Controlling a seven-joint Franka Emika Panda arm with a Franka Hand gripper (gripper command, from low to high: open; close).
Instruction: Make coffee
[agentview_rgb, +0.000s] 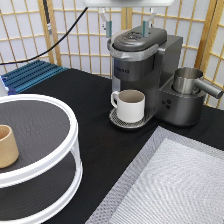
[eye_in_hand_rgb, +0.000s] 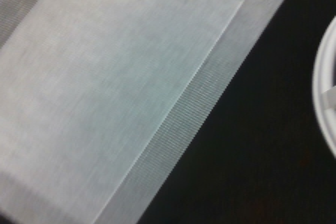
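My gripper (agentview_rgb: 125, 24) hangs at the exterior view's top, open, with nothing between its two fingers (agentview_rgb: 104, 22). It is near the shut lid of the dark grey coffee machine (agentview_rgb: 142, 55) and does not touch it. A white handled mug (agentview_rgb: 131, 105) stands on the machine's drip tray under the spout. The coffee is out of view. The wrist view shows only the grey mat (eye_in_hand_rgb: 97, 100), the black tabletop (eye_in_hand_rgb: 247, 150) and a white curved rim (eye_in_hand_rgb: 328, 100).
A white two-tier round stand (agentview_rgb: 60, 165) fills the exterior view's left, with a tan handleless cup (agentview_rgb: 6, 146) on its top shelf. A metal jug (agentview_rgb: 189, 80) sits on the machine's right side. A grey mat (agentview_rgb: 175, 185) covers the lower right. A blue rack (agentview_rgb: 30, 75) lies at the back left.
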